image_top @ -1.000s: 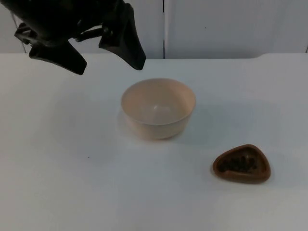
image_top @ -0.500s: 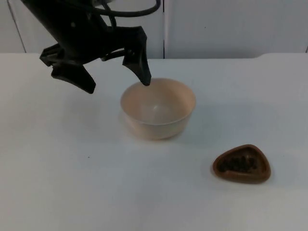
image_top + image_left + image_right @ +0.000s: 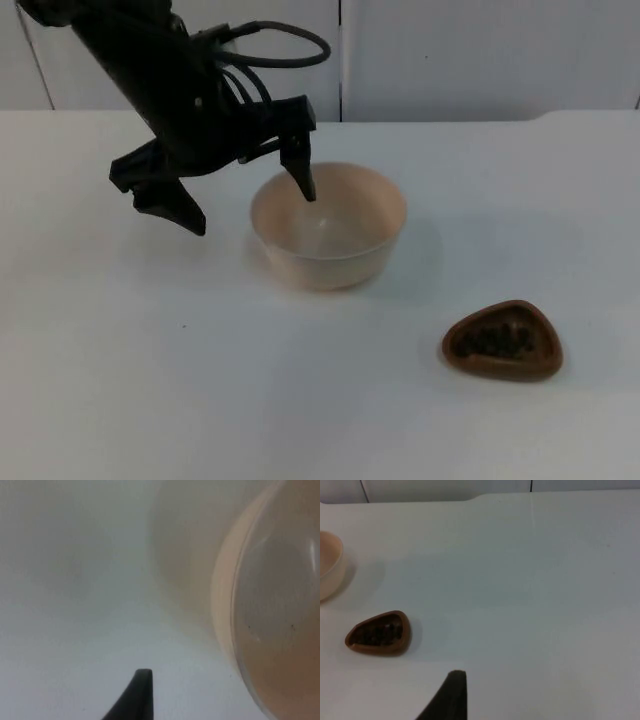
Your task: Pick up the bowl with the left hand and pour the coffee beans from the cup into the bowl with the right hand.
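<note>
Top view: left gripper (image 3: 245,205) is at the back-left rim of the round cream-coloured plastic bowl (image 3: 328,225), fingers spread wide. One finger (image 3: 300,170) points down inside the bowl over its back-left rim; the other (image 3: 165,200) hangs outside, off to the bowl's left above the white bench (image 3: 150,380). The rim sits between the two fingers, no pinch. Bowl stands upright on the bench, centre of the scene, inside looks empty. Small brown rounded-triangle cup (image 3: 503,340) with dark coffee beans (image 3: 492,341) in it sits on the bench well apart from the bowl, toward the near right, upright. Grey partition wall (image 3: 480,60) closes the bench at the back.

Left wrist view: bowl wall and rim (image 3: 225,595) very close, inner surface (image 3: 280,630) visible beside it; black fingertip (image 3: 137,692) outside the bowl over bare bench (image 3: 75,580), not touching the bowl.

Right wrist view: brown cup (image 3: 379,632) with beans on the bench, part of the bowl (image 3: 330,565) beyond it, both apart. One black fingertip (image 3: 451,695) of the right gripper above the bench, clear of the cup; its fingers are spread. Right arm waits.
</note>
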Controlling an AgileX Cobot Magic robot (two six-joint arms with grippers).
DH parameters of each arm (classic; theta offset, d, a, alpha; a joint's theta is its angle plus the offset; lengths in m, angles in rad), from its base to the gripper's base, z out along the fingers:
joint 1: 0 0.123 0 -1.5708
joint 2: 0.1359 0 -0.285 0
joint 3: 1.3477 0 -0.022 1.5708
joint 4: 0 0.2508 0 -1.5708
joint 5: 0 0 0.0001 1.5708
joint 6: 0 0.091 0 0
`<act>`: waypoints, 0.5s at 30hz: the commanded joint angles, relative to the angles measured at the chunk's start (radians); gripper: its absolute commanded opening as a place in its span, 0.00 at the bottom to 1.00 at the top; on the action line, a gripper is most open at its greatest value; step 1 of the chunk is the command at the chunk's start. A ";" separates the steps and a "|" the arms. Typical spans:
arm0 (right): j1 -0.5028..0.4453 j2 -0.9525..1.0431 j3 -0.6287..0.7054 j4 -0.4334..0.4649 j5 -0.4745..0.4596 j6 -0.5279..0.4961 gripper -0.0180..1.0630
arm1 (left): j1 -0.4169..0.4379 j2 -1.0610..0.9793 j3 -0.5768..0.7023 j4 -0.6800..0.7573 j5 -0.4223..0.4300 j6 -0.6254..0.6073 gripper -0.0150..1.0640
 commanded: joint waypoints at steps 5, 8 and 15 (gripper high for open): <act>-0.008 -0.004 0.003 -0.003 -0.004 -0.009 0.99 | -0.005 0.023 -0.009 0.015 -0.073 -0.067 0.99; -0.008 -0.004 0.003 -0.004 -0.004 -0.009 0.99 | -0.003 0.033 -0.009 0.017 -0.090 -0.077 0.99; -0.008 -0.004 0.003 -0.005 -0.004 -0.013 0.99 | -0.003 0.084 -0.009 0.024 -0.109 -0.079 0.97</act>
